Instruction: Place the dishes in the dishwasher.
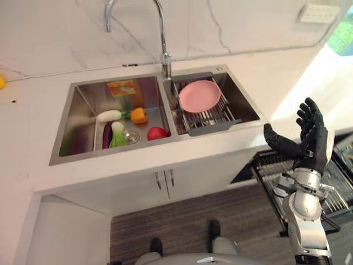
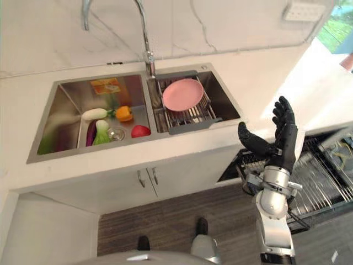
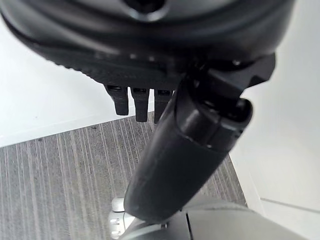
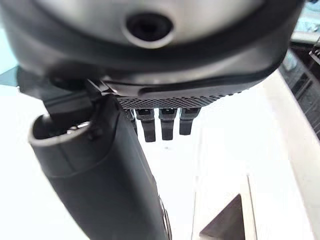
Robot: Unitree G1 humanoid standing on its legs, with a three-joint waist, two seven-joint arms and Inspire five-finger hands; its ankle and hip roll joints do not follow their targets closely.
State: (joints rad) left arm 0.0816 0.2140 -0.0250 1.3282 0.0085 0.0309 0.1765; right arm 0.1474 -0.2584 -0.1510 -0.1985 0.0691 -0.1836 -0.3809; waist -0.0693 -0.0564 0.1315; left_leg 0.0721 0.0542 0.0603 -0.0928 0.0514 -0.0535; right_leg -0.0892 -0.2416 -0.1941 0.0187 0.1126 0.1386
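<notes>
One pink plate (image 1: pixel 199 95) leans tilted, face up, in the sink's right-basin rack (image 1: pixel 205 117), while the right robot hand (image 1: pixel 309 138) hovers wide and empty above the pulled-out dishwasher rack (image 2: pixel 309 187).

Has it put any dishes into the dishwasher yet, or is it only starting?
It looks like the start. The pink plate lies on the drying rack in the sink's right basin, untouched. The right hand is raised, open and holding nothing, above the pulled-out dishwasher rack, where I see no dishes. The left hand also holds nothing. Picking up the plate and loading it is all left.
</notes>
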